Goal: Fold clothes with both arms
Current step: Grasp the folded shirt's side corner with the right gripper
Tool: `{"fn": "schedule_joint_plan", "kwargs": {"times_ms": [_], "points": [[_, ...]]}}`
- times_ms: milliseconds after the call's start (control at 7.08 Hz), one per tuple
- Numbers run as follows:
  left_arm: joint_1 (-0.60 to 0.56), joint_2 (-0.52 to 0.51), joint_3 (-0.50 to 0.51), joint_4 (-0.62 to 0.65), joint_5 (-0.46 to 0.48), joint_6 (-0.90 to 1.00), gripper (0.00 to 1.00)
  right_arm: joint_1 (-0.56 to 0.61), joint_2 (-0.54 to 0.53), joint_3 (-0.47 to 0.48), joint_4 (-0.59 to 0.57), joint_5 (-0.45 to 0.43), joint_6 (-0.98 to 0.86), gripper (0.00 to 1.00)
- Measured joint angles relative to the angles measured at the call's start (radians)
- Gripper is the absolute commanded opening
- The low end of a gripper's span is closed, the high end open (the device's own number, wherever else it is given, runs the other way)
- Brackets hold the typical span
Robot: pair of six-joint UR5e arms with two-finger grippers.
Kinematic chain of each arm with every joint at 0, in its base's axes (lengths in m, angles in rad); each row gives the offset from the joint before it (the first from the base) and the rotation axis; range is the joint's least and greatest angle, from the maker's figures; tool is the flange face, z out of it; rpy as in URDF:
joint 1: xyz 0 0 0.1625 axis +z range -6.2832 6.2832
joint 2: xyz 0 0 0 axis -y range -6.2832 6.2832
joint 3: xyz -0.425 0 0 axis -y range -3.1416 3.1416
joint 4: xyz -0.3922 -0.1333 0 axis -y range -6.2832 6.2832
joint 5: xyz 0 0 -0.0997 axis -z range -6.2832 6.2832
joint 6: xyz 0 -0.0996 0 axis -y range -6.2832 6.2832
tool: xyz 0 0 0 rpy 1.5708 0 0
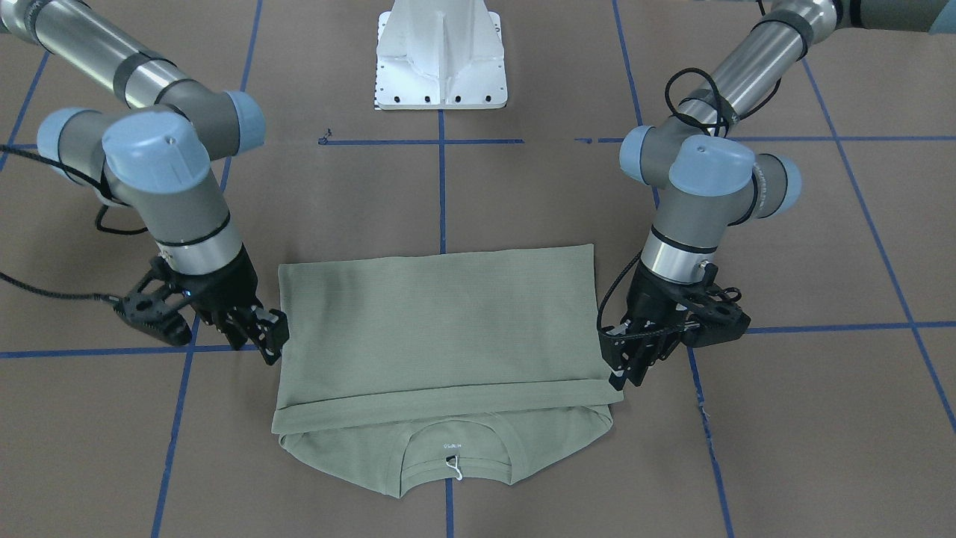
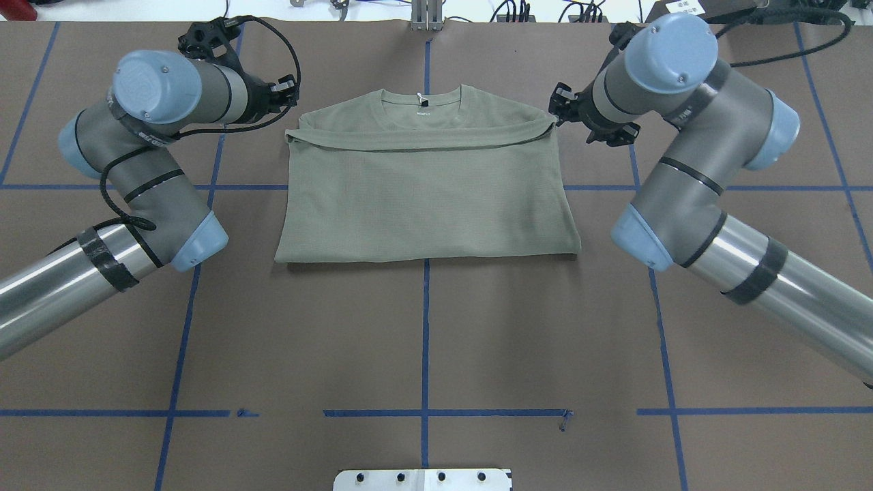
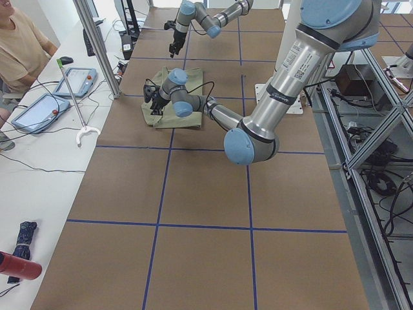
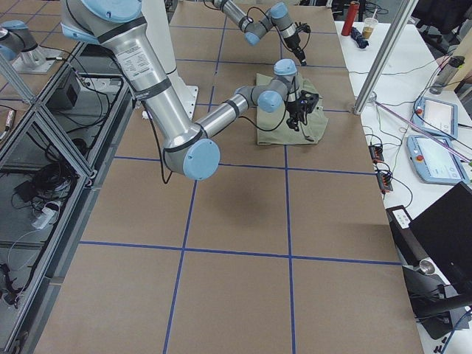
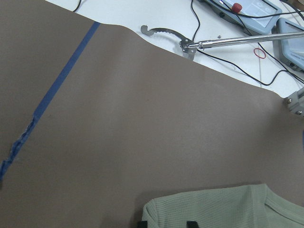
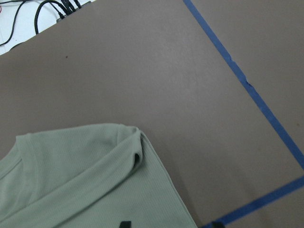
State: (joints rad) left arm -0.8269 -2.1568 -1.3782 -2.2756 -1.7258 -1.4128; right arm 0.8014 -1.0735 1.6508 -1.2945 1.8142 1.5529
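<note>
The sage-green shirt (image 1: pixel 441 329) lies flat on the brown table, folded with its lower half laid up over the chest; it also shows in the overhead view (image 2: pixel 426 198). The collar with its white label (image 1: pixel 450 448) stays uncovered at the far edge. My left gripper (image 1: pixel 624 370) is at the folded edge's corner, low over the table, fingers apart; its wrist view shows the shirt corner (image 5: pixel 223 209) between two black fingertips. My right gripper (image 1: pixel 270 340) is at the opposite corner, fingers apart, one over the shirt (image 6: pixel 80 175) and one over the table.
The white robot base (image 1: pixel 441 56) stands behind the shirt. Blue tape lines (image 2: pixel 424 327) grid the table. A person (image 3: pixel 22 45), tablets (image 3: pixel 74 81) and a metal hook tool (image 5: pixel 166 34) are at the far side table. A red bottle (image 3: pixel 19 265) lies there too.
</note>
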Motion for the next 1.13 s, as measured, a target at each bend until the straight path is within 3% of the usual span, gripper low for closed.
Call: {"fn": "schedule_joint_plan", "kwargs": {"times_ms": [283,848,989,1130], "points": [[-0.029,0.014,-0.019,-0.001,-0.071,0.002,0.38,-0.088,-0.092,0.102,0.006,-0.031,0.137,0.75],[-0.033,0.025,-0.025,0.000,-0.080,0.003,0.38,-0.180,-0.128,0.049,0.010,-0.070,0.184,0.75],[-0.033,0.026,-0.025,0.000,-0.079,0.003,0.38,-0.186,-0.130,0.042,0.010,-0.070,0.189,0.65],[-0.032,0.026,-0.025,0.001,-0.077,0.003,0.38,-0.190,-0.131,0.039,0.009,-0.070,0.202,0.01]]}}
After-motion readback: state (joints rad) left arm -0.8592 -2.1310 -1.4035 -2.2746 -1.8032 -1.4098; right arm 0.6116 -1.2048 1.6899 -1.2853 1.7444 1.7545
